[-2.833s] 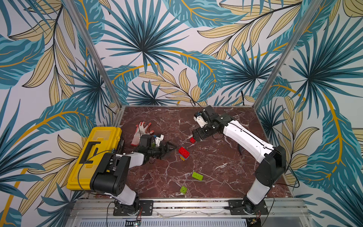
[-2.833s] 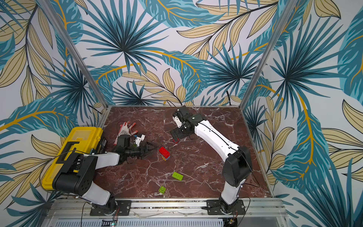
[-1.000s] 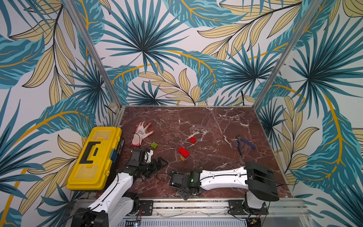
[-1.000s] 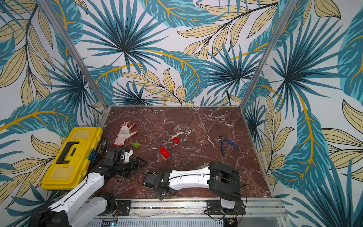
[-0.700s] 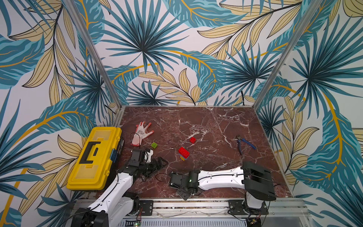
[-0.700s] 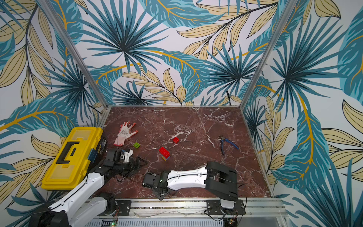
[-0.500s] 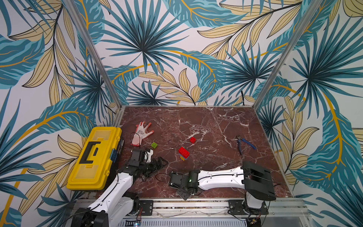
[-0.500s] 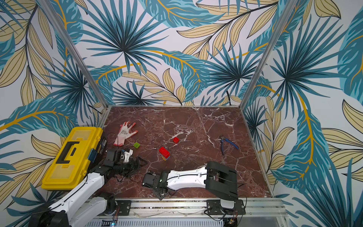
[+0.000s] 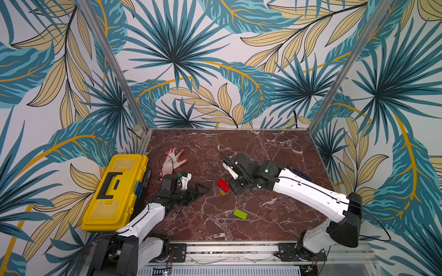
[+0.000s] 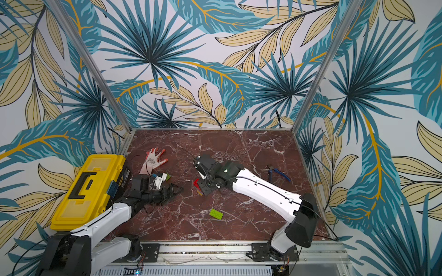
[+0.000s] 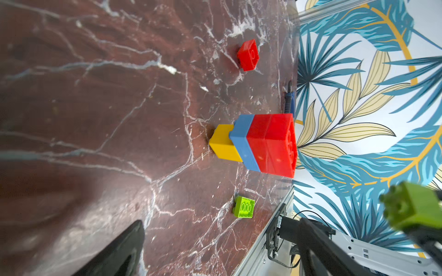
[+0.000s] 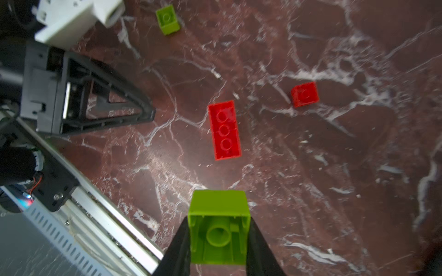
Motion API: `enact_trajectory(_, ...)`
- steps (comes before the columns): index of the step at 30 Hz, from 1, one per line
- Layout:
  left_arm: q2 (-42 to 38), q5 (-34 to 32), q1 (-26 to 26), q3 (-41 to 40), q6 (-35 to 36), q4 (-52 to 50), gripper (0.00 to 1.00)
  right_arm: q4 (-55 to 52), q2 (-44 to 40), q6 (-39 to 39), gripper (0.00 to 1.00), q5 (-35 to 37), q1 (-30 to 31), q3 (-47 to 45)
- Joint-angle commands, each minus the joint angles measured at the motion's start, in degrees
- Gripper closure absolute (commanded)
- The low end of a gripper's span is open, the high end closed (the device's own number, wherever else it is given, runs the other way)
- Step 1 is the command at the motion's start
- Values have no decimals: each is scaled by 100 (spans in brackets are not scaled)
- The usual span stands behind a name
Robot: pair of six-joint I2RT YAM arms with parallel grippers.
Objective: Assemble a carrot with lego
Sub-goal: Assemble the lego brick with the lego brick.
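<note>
Right gripper (image 12: 218, 224): clamped on lime brick (image 12: 218, 208), lower centre of its wrist view.
Left gripper (image 9: 197, 191): jaws apart, centre-left in a top view.
Carrot (image 9: 223, 186): centre.
Green brick (image 9: 240, 213): lower centre.

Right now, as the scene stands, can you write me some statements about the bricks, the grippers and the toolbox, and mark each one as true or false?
1. The right gripper is shut on a lime green brick. True.
2. The left gripper holds the small red brick. False: it is open and empty, and that brick lies on the table.
3. The stack goes yellow, blue, red from the table up. True.
4. The yellow toolbox stands open. False: it is closed.
</note>
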Motion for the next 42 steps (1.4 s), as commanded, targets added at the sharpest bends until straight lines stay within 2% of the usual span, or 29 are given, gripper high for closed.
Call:
enact_trajectory(1,572,637,49,303,1,1109,1,-800,577,-784,74,-381,-311,581)
enact_trajectory(7,1510,1035,49,669,144,1595,1,-1549,1804,-1218,73,-639,-492,2064)
enact_trajectory(10,1721,1064,48,704,111,1757,1,-1816,2239,-1240,73,-765,-491,2455)
enact_trajectory(22,2253,999,39,852,118,1778,1,-1677,2587,-1044,74,-1076,-491,2318)
enact_trajectory(42,2341,921,-115,939,149,1774,1,-1433,2886,-1008,74,-1061,-492,2228)
